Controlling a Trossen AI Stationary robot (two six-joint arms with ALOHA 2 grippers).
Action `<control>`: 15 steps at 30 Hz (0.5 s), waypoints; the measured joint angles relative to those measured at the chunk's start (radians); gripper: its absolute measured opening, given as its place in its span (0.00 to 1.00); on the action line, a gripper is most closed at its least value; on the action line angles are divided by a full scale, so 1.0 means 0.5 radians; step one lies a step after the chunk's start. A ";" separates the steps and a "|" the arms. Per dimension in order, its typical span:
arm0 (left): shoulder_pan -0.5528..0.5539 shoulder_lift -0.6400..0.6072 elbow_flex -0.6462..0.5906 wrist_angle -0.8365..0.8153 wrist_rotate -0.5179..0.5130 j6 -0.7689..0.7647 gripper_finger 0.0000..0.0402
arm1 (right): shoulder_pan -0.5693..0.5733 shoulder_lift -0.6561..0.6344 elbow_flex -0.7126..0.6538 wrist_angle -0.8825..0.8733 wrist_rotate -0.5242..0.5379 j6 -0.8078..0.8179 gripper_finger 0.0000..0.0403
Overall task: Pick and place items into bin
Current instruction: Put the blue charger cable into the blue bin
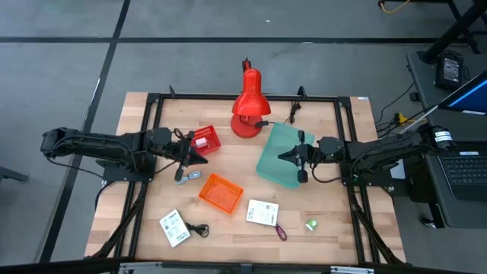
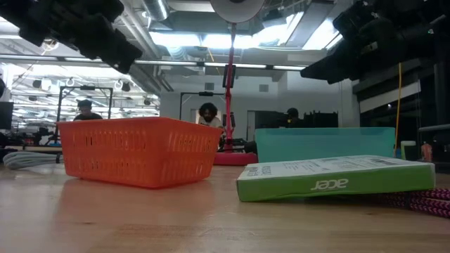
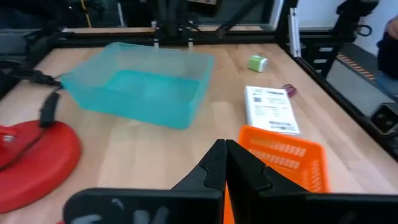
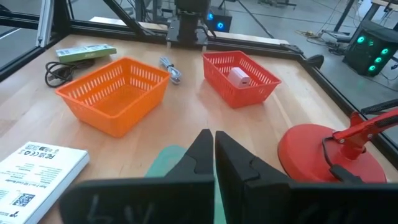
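Two hands appear from above: the left hand [image 1: 204,157] hovers beside the red basket [image 1: 205,140], the right hand [image 1: 283,157] over the teal bin [image 1: 278,161]; both are pinched shut and empty. One white card [image 1: 263,213] lies near the orange basket [image 1: 221,192], long axis roughly across the desk [image 1: 335,205]; another card [image 1: 173,227] lies tilted beside the black cable [image 1: 199,229]. Low view: card box [image 2: 336,177] lies flat, lengthwise. Right wrist view: pink cube [image 4: 239,78] sits inside the red basket, near the red lamp base [image 4: 323,155].
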 joint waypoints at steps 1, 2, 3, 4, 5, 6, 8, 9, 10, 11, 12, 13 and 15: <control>-0.057 0.000 0.000 -0.013 -0.076 -0.021 0.00 | 0.000 0.000 0.000 -0.003 -0.006 0.000 0.00; -0.112 0.000 0.000 -0.031 -0.166 -0.053 0.00 | 0.000 0.000 0.000 -0.011 -0.007 0.000 0.00; -0.168 0.000 0.000 -0.049 -0.257 -0.096 0.01 | 0.000 0.000 0.000 -0.015 -0.007 0.000 0.00; -0.223 0.000 0.000 -0.068 -0.345 -0.148 0.01 | 0.000 0.000 0.000 -0.016 -0.007 0.000 0.00; -0.277 0.000 0.000 -0.087 -0.425 -0.206 0.01 | 0.000 0.000 0.000 -0.016 -0.007 0.000 0.00; -0.332 0.000 0.000 -0.103 -0.493 -0.259 0.01 | 0.000 0.000 0.000 -0.016 -0.007 0.000 0.00; -0.443 0.000 0.000 -0.117 -0.623 -0.354 0.00 | 0.000 0.000 0.000 -0.016 -0.008 0.000 0.00; -0.497 0.000 0.000 -0.116 -0.688 -0.387 0.00 | 0.000 0.000 0.000 -0.016 -0.009 0.000 0.00; -0.547 0.000 0.000 -0.116 -0.749 -0.413 0.00 | 0.000 0.000 0.000 -0.016 -0.009 -0.001 0.00; -0.596 0.000 0.009 -0.134 -0.812 -0.436 0.00 | 0.000 0.000 0.000 -0.016 -0.009 -0.001 0.00; -0.647 0.001 0.024 -0.155 -0.872 -0.466 0.01 | 0.000 0.000 0.000 -0.016 -0.009 -0.001 0.00; -0.694 0.006 0.047 -0.169 -0.931 -0.499 0.01 | 0.000 0.000 0.000 -0.017 -0.010 -0.001 0.00; -0.779 0.025 0.103 -0.210 -1.038 -0.536 0.00 | 0.000 0.000 0.000 -0.018 -0.011 -0.001 0.00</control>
